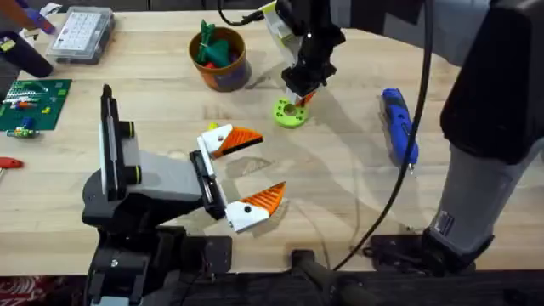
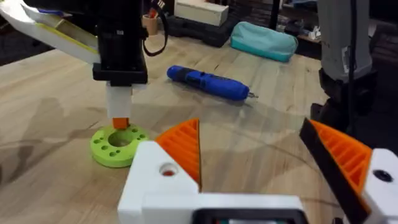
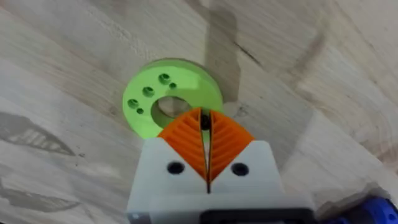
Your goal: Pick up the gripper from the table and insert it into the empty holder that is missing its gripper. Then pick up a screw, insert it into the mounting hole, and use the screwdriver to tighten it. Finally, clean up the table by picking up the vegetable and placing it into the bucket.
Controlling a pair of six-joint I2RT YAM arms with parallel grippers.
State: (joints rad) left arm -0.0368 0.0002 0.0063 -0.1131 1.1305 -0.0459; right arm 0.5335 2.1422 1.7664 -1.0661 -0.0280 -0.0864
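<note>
Hovering arm: the right arm reaches to the upper middle of the overhead frame, its right gripper (image 1: 302, 95) pointed straight down over the green disc (image 1: 290, 112), probably to pick a screw from it or line one up with a hole.
Table: pale wood (image 1: 340, 187), bare across the middle, so both arms have room to work.
Left gripper: the left gripper (image 1: 246, 174) sits in the lower middle of the overhead frame, fingers spread wide and holding nothing; it looks parked, waiting its turn.
Bucket: the bucket (image 1: 219, 59) stands at the upper centre-left, with something green and red already inside it, likely the vegetable.
Screwdriver: the screwdriver (image 1: 398, 126) lies flat at the right of the overhead frame, bit toward the bottom edge, well apart from both grippers and untouched.
Disc: in the right wrist frame the disc (image 3: 149, 102) shows a centre bore and small holes near its rim.
Right claw: the pads (image 3: 189, 140) are pressed together at the tips; a dark speck (image 3: 204, 122) sits between them, too small to say whether it is a screw.
</note>
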